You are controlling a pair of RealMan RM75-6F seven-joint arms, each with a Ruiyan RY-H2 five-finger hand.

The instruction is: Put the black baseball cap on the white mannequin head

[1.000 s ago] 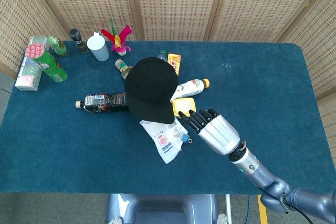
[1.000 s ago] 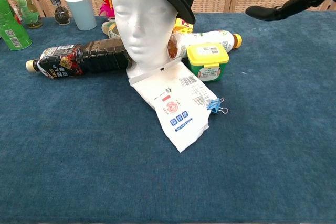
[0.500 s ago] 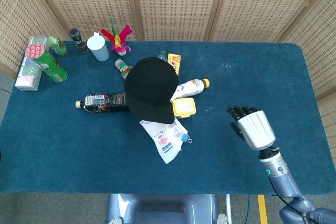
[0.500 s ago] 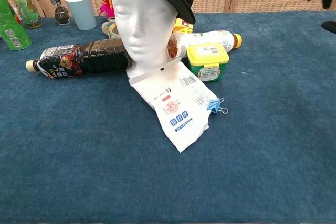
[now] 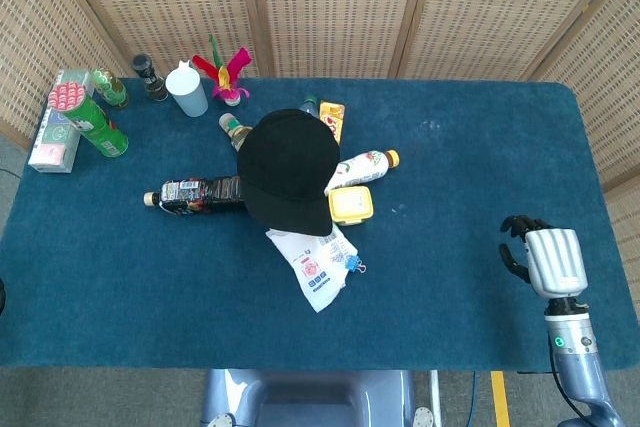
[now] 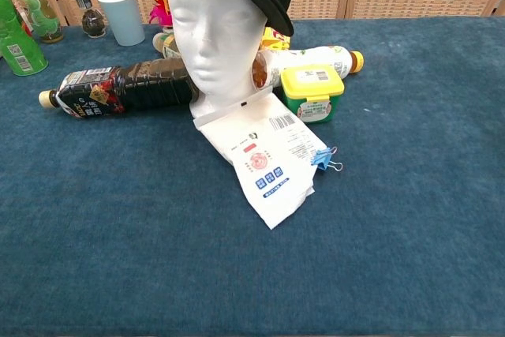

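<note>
The black baseball cap [image 5: 290,167] sits on top of the white mannequin head [image 6: 213,37], its brim [image 6: 272,9] low over the face's right side in the chest view. From the head view the cap hides the head beneath it. My right hand [image 5: 540,257] hovers near the table's right front edge, far from the cap, holding nothing, with its dark fingers [image 5: 515,247] apart and pointing left. The chest view shows no hand. A bit of my left hand shows at the head view's left edge.
Around the head lie a dark drink bottle [image 5: 195,193], a yellow-lidded tub [image 5: 351,205], a white packet with a blue clip [image 5: 313,262] and a white bottle [image 5: 362,164]. A white cup [image 5: 187,90], green can [image 5: 95,122] and feather toy [image 5: 228,72] stand at the back left.
My right hand has drawn back from beside the yellow tub, moving right and toward the table's front edge, and has left the chest view. The cap stays on the head.
</note>
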